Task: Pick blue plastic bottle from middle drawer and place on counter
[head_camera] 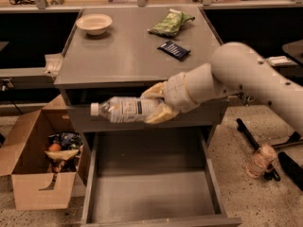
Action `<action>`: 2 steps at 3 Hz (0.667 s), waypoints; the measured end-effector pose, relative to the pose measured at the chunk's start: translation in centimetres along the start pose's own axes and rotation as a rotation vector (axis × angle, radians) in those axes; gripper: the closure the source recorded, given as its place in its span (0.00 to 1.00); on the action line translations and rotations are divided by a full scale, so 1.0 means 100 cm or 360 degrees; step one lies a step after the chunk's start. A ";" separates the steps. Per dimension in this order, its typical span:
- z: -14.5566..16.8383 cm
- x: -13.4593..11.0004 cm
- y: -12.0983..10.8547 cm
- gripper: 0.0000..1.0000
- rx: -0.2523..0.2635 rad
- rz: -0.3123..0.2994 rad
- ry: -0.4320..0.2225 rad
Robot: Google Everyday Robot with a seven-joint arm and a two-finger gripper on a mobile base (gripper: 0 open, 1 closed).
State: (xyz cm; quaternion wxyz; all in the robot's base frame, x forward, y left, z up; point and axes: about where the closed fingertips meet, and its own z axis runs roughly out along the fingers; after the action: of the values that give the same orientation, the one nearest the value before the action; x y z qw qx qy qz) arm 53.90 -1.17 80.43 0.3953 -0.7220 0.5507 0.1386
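The blue plastic bottle (125,109) lies on its side in the air, white cap pointing left, held in front of the cabinet's upper drawer front. My gripper (156,105) is shut on the bottle's base end, with pale fingers above and below it. My white arm (246,72) reaches in from the right. The middle drawer (151,193) is pulled open below the bottle and its grey floor is bare. The counter (123,56) is the grey cabinet top just above and behind the bottle.
On the counter stand a cream bowl (94,23), a green snack bag (170,23) and a dark packet (173,50). An open cardboard box (40,167) with items sits on the floor at left. A pinkish jar (261,161) lies on the floor at right.
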 end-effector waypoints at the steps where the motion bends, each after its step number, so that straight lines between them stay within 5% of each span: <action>1: -0.013 -0.017 -0.033 1.00 0.0067 -0.0018 -0.0034; 2: -0.014 -0.016 -0.033 1.00 0.0070 -0.0016 -0.0032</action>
State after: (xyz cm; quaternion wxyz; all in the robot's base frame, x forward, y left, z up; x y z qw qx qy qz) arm 56.00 -0.84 83.75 0.4173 -0.7143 0.5461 0.1317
